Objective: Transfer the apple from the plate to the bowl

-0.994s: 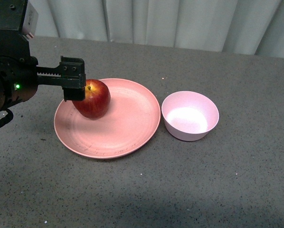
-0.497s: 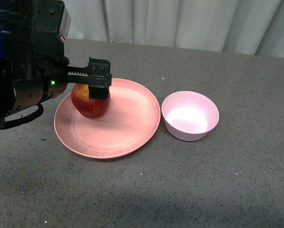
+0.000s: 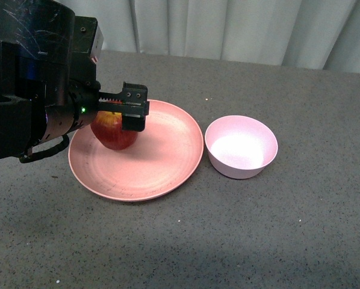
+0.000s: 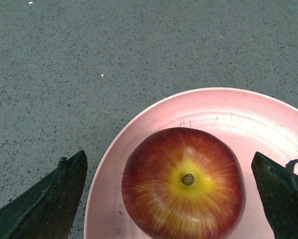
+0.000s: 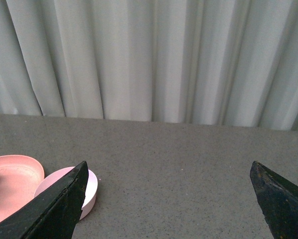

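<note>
One finger [image 4: 52, 196] either side of the apple [image 4: 184, 189], stem-up on the left part of the plate [image 3: 162, 159] on the worktop [image 3: 258, 229]: left end effector [image 4: 167, 157] spread wide straight above it, far nearer than the equally spread right end effector [image 5: 168, 164].

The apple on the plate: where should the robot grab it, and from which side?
Across its round middle, from above. The apple sits upright, stem up, on the plate, its sides free; the open left pincer hangs with a finger on each side.
</note>
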### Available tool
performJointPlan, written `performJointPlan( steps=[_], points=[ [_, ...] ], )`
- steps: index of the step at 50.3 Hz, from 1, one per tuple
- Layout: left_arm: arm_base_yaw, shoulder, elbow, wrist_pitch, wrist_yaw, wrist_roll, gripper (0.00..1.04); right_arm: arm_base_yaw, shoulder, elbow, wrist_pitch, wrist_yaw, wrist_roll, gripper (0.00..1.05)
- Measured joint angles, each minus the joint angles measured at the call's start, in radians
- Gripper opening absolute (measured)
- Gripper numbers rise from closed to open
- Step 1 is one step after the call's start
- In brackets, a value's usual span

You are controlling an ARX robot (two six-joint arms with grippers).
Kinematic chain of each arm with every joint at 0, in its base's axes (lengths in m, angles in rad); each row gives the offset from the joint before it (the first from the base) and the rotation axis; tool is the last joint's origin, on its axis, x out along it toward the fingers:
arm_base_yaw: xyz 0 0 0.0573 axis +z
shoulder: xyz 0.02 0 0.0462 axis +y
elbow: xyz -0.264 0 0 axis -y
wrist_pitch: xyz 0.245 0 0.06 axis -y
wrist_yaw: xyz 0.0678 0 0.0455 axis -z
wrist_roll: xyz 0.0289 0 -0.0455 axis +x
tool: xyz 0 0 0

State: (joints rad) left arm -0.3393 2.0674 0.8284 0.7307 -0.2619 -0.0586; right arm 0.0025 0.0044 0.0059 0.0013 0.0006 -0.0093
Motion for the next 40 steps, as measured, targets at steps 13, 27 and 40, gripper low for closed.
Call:
performJointPlan(
  steps=[13, 27, 40],
  points=[
    [-0.009, 0.021, 0.013, -0.018, 0.003, -0.007, 0.98, 0.000, 0.000, 0.000, 0.000, 0.000, 0.000, 0.95],
    [-0.008, 0.066, 0.031, -0.026, 0.002, -0.003, 0.98, 0.000, 0.000, 0.000, 0.000, 0.000, 0.000, 0.95],
    [-0.008, 0.086, 0.039, -0.041, 0.013, -0.007, 0.97, 0.000, 0.000, 0.000, 0.000, 0.000, 0.000, 0.95]
  ],
)
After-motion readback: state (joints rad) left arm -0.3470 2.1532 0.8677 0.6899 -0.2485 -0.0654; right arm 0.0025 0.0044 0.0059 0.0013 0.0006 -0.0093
